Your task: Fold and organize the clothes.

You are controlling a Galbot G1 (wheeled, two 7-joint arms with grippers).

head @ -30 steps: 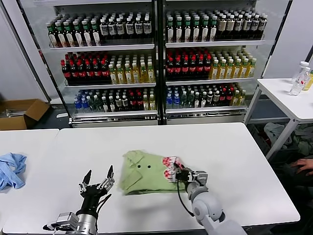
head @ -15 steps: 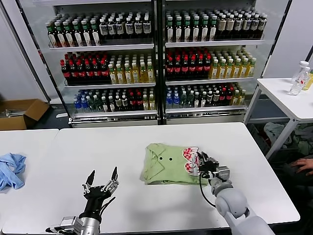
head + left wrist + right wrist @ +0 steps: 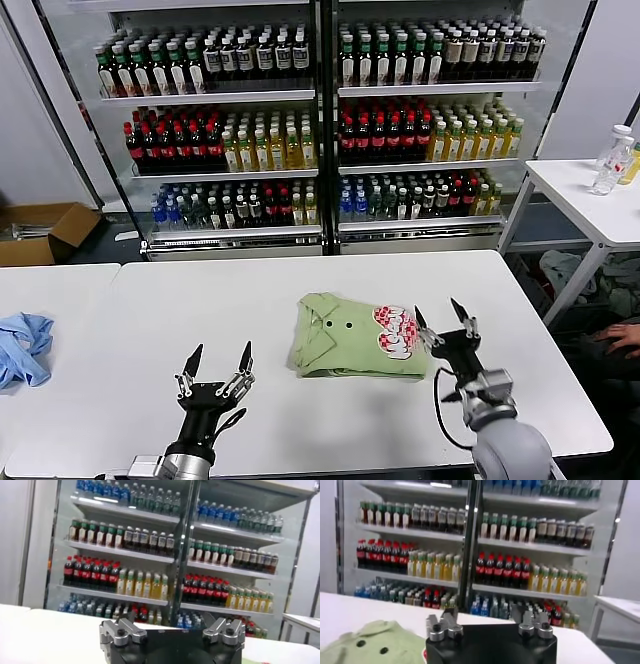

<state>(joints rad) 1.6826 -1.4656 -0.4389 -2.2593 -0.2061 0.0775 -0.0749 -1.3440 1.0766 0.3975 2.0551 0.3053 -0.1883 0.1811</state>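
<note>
A pale green folded shirt [image 3: 345, 336] lies on the white table [image 3: 200, 310], collar to the left, two dark buttons showing, red-and-white printed patch [image 3: 396, 333] at its right end. My right gripper [image 3: 442, 322] is open and empty, fingers pointing up, just right of the shirt and clear of it. The shirt's collar end also shows in the right wrist view [image 3: 375, 645]. My left gripper [image 3: 218, 362] is open and empty, fingers up, over the table's front left, well left of the shirt.
A blue cloth [image 3: 22, 345] lies on the neighbouring table at far left. Drink coolers [image 3: 320, 120] stand behind. A side table with bottles [image 3: 612, 160] stands at right. A person's hand [image 3: 620, 335] shows at the right edge. A cardboard box [image 3: 45, 230] sits on the floor.
My right gripper slid the folded shirt to the right, then let go of its patch end and opened, backing off to the right. My left gripper shifted slightly right, still open.
</note>
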